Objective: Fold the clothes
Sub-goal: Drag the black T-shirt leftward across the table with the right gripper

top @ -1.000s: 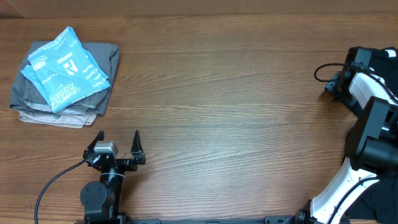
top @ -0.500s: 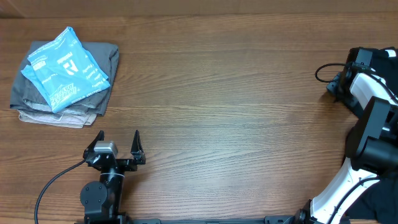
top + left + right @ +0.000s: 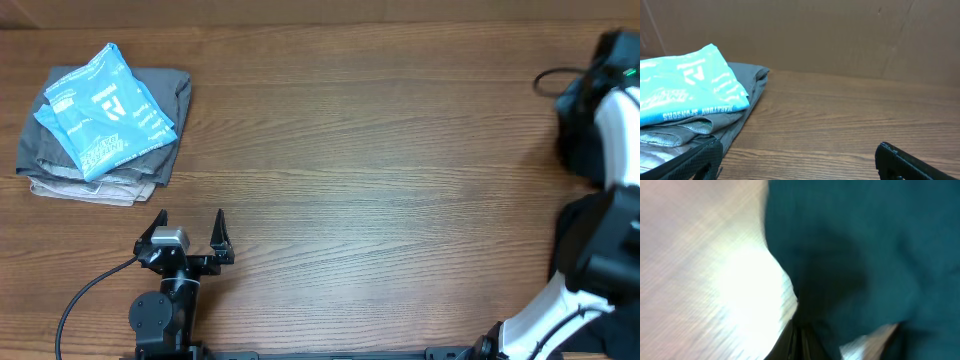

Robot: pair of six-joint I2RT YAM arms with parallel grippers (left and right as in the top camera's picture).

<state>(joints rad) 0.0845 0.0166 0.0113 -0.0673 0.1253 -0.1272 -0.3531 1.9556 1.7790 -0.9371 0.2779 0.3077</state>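
In the right wrist view a dark garment of the clothes [image 3: 870,240] fills most of the blurred picture. My right gripper [image 3: 802,342] is shut, its fingers pinched together on the fabric's lower edge over the wooden table [image 3: 700,255]. Overhead, the right arm [image 3: 605,110] shows at the far right edge; its fingers and part of the garment are in that frame. My left gripper [image 3: 190,216] stands open near the front left of the table, with only bare wood between its fingers [image 3: 910,162].
A folded pile lies at the back left: a light-blue garment with white print [image 3: 105,110] on grey [image 3: 165,120] and beige [image 3: 85,190] ones. In the left wrist view the pile [image 3: 685,90] is just ahead and left of the gripper. A brown wall [image 3: 840,35] stands behind.
The right arm has swung toward the far right edge, partly out of the overhead view. The left arm and the pile have not moved.
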